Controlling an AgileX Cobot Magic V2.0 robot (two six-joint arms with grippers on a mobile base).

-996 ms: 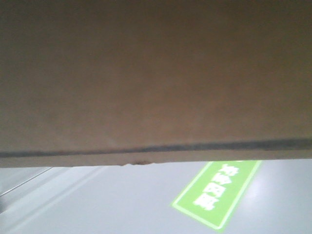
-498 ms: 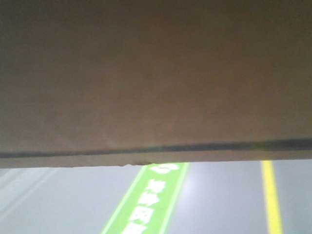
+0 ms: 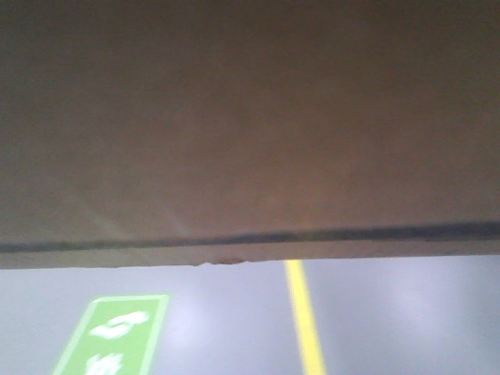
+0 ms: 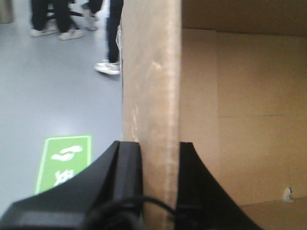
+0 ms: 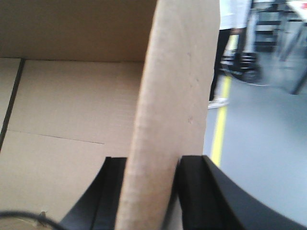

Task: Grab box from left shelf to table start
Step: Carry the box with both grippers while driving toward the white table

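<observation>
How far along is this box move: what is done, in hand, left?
Done: the large brown corrugated cardboard box hangs over grey floor, no shelf in view. In hand: left gripper and right gripper each pinch a box wall. Left: setting it on the table, which no view shows.

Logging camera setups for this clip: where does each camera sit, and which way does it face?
Front: faces forward and down from behind the brown corrugated cardboard box, over grey floor with a green painted marking and yellow painted line; no robot parts.
Left wrist: looks along left jaws clamping a box wall; shares the green marking.
Right wrist: looks along right jaws clamping another wall; shares the yellow line.
</observation>
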